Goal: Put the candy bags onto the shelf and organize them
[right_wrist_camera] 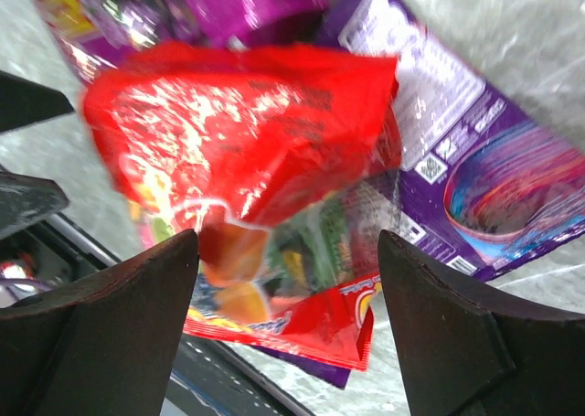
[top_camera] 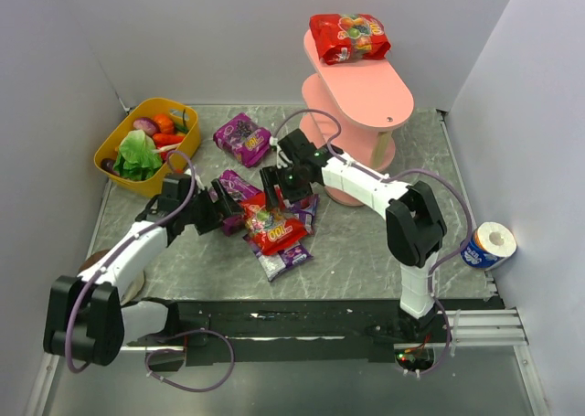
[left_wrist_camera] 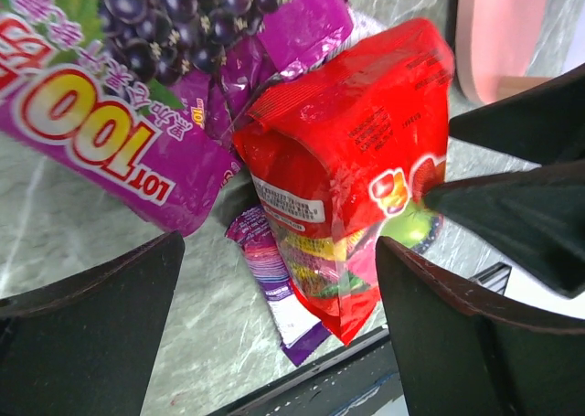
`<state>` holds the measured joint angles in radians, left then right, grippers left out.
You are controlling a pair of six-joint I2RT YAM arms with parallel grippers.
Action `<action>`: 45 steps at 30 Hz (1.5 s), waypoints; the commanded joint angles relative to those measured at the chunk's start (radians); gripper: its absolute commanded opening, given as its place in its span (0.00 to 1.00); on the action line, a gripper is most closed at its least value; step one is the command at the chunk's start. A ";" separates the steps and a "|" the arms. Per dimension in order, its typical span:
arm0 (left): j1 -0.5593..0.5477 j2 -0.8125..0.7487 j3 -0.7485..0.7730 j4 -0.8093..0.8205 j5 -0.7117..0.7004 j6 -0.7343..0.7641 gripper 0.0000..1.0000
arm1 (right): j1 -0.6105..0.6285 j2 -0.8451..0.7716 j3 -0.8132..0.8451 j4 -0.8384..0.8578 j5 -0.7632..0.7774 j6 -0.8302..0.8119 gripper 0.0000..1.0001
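Red bag (top_camera: 348, 37) atop pink shelf (top_camera: 370, 91); other bags (top_camera: 272, 226) heaped beside it

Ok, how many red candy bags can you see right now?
2. One red bag lies on the top board of the pink shelf. The other red bag is on the table, atop the pile of purple bags. More could be hidden underneath.

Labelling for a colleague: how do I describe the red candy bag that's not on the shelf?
Find the pink shelf on the right, then look left to the pile of packets. The red bag lies on top of that pile, the only red one among purple bags; the other red bag sits on the shelf's top board.
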<state>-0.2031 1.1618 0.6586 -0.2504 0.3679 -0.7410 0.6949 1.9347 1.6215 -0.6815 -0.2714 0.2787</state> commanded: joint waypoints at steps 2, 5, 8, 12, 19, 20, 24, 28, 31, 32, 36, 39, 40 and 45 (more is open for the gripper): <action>-0.041 0.038 0.050 0.074 0.000 -0.029 0.92 | 0.008 -0.060 -0.069 0.075 -0.008 -0.019 0.86; -0.061 0.048 0.058 0.099 0.006 -0.037 0.90 | 0.008 -0.045 -0.072 0.079 -0.006 -0.019 0.87; -0.079 0.070 0.075 0.100 0.000 -0.037 0.85 | 0.008 -0.036 -0.078 0.066 0.023 -0.010 0.87; -0.096 0.101 0.084 0.092 -0.004 -0.032 0.74 | 0.008 -0.043 -0.092 0.027 0.131 0.020 0.86; -0.124 0.162 0.099 0.071 -0.035 -0.018 0.68 | 0.011 -0.005 -0.063 -0.023 0.285 0.027 0.82; -0.125 0.179 0.104 0.056 -0.046 -0.014 0.67 | 0.009 -0.003 -0.071 -0.012 0.276 0.025 0.82; -0.131 0.213 0.119 0.034 -0.057 0.003 0.58 | 0.012 -0.016 -0.129 0.048 0.175 0.034 0.80; -0.137 0.217 0.110 0.039 -0.064 0.002 0.52 | -0.004 -0.034 -0.173 0.118 0.091 0.074 0.79; -0.136 0.216 0.111 0.036 -0.067 0.003 0.49 | -0.021 -0.019 -0.190 0.154 0.049 0.096 0.77; -0.139 0.216 0.110 0.036 -0.066 0.006 0.49 | -0.028 -0.017 -0.192 0.160 0.041 0.100 0.77; -0.139 0.203 0.108 0.048 -0.054 0.009 0.53 | -0.029 -0.022 -0.198 0.180 0.029 0.096 0.72; -0.140 0.193 0.107 0.065 -0.038 0.005 0.55 | -0.031 -0.031 -0.201 0.183 0.011 0.093 0.60; -0.140 0.190 0.110 0.066 -0.040 0.005 0.56 | -0.031 -0.037 -0.203 0.183 0.006 0.094 0.56; -0.140 0.164 0.119 0.066 -0.046 0.008 0.58 | -0.031 -0.065 -0.210 0.172 0.008 0.102 0.32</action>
<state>-0.3382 1.3701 0.7425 -0.2050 0.3260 -0.7456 0.6674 1.9167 1.4425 -0.5007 -0.2916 0.3912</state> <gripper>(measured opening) 0.568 0.418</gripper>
